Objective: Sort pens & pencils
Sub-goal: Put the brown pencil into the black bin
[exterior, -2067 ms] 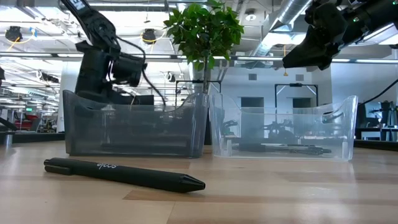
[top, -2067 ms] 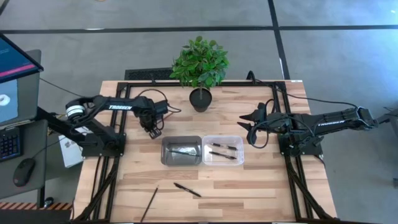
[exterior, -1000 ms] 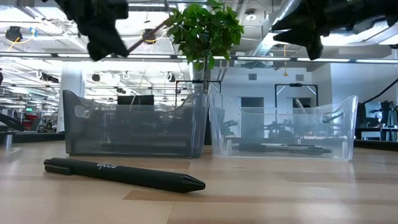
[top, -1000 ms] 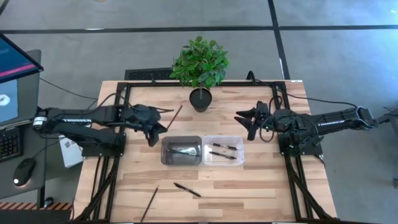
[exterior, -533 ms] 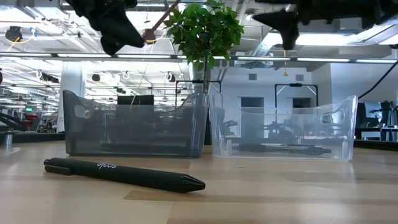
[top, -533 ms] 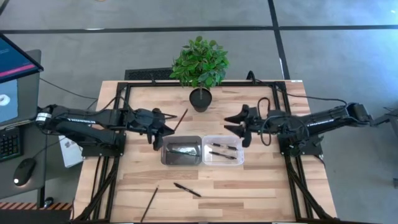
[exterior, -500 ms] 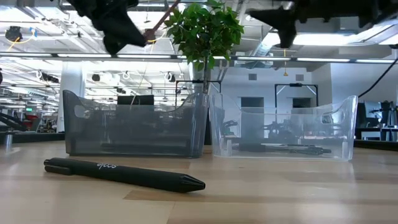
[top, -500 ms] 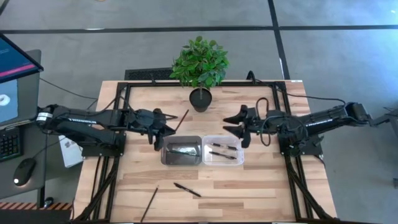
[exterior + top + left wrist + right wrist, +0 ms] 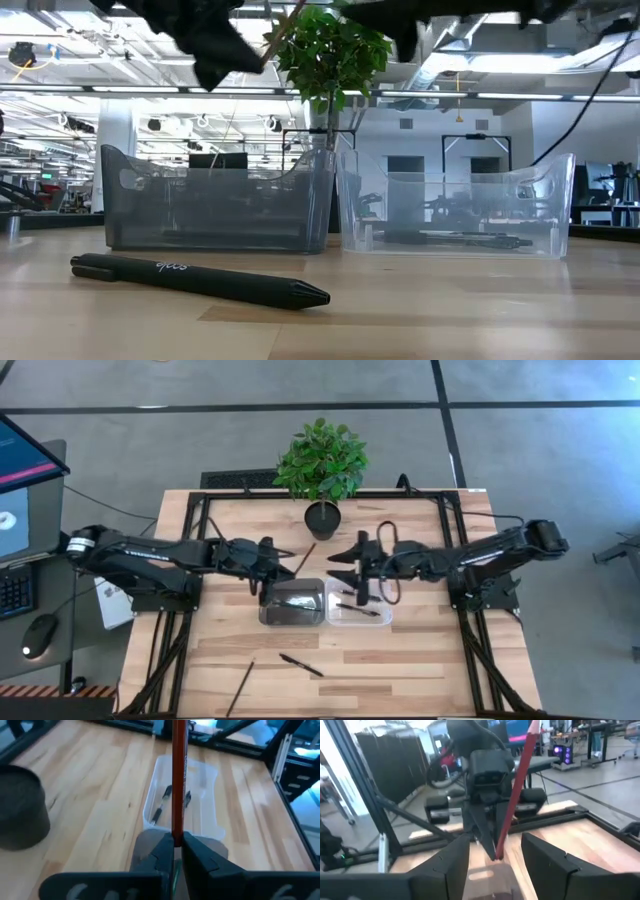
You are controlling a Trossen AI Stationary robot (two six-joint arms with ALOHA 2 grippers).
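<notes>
One pencil [image 9: 303, 556] is clamped between the closed fingers of the left gripper [image 9: 275, 558], held by its lower end above the back edge of the grey bin [image 9: 292, 603], with its free end slanting toward the plant pot [image 9: 322, 520]. In the left wrist view the same reddish-brown shaft [image 9: 178, 775] rises straight out from between the two dark fingers [image 9: 162, 851]; in the right wrist view it shows as a red stick [image 9: 516, 790] pinched by the other arm's gripper.

Two pens [image 9: 355, 605] lie in the clear bin [image 9: 358, 601], which stands touching the grey bin on its right side. A further pen [image 9: 301, 665] lies on the bare wood nearer the front edge of the table [image 9: 420, 660], and another pencil [image 9: 243, 684] lies diagonally just to its left. In the low view that loose pen [image 9: 200, 279] lies in front of the grey bin [image 9: 215, 210]. Something dark lies inside the grey bin, too unclear to name.

The right gripper [image 9: 347, 570] reaches over the back left corner of the clear bin, facing the left gripper, its fingers [image 9: 445, 867] spread wide apart and holding nothing.
</notes>
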